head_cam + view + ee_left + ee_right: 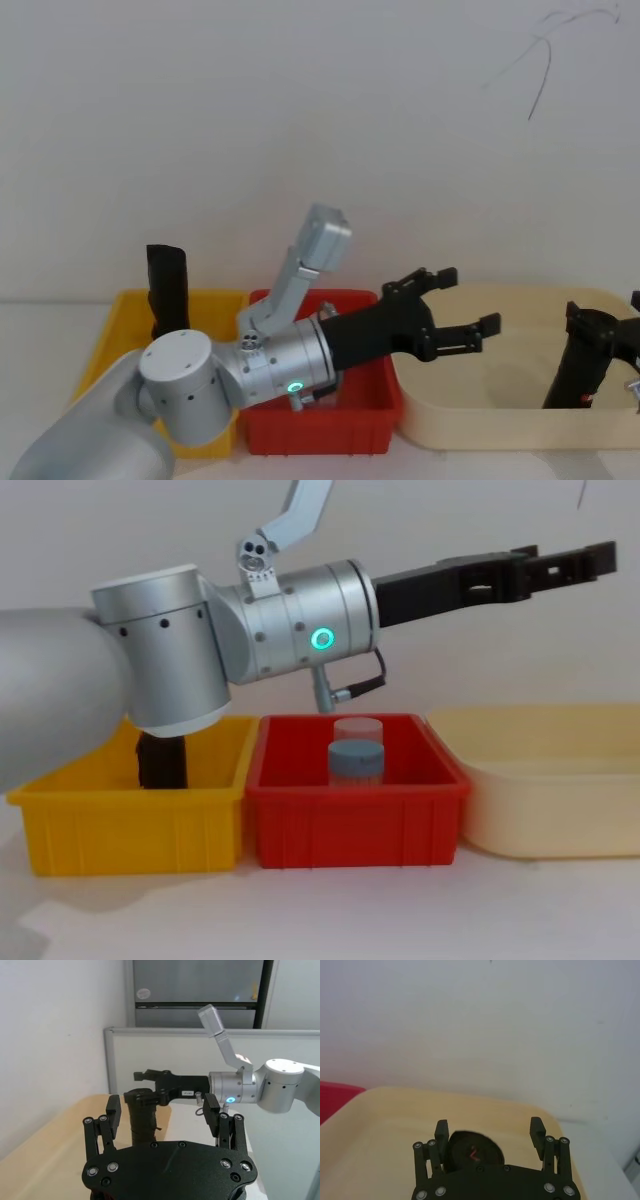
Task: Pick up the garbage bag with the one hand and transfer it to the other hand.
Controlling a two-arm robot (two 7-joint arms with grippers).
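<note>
Silver-grey left arm [190, 380] fills the lower left of the head view. It carries the left gripper [468, 298] out to mid-frame, in the air above the line where the red bin [355, 825] meets the cream tray [500, 425]. Its fingers are spread and hold nothing.

The garbage bag [578, 370] stands upright on the tray floor at the right edge of the head view. The right gripper [489, 1127] sits at the bag's top with its fingers spread to either side. In the right wrist view one finger is just beside the roll and the other stands apart from it.

Probable faults:
- Off-centre closure. The near finger likely pushes first, so the tall roll may tip or skid before the far finger arrives.
- High grip. The roll may swing or slip when lifted.
- Transfer. If little of the roll is left free, the two grippers may collide.
- Wrong item. A second black roll [167, 285] stands in the yellow bin [130, 830] at the left.
</note>
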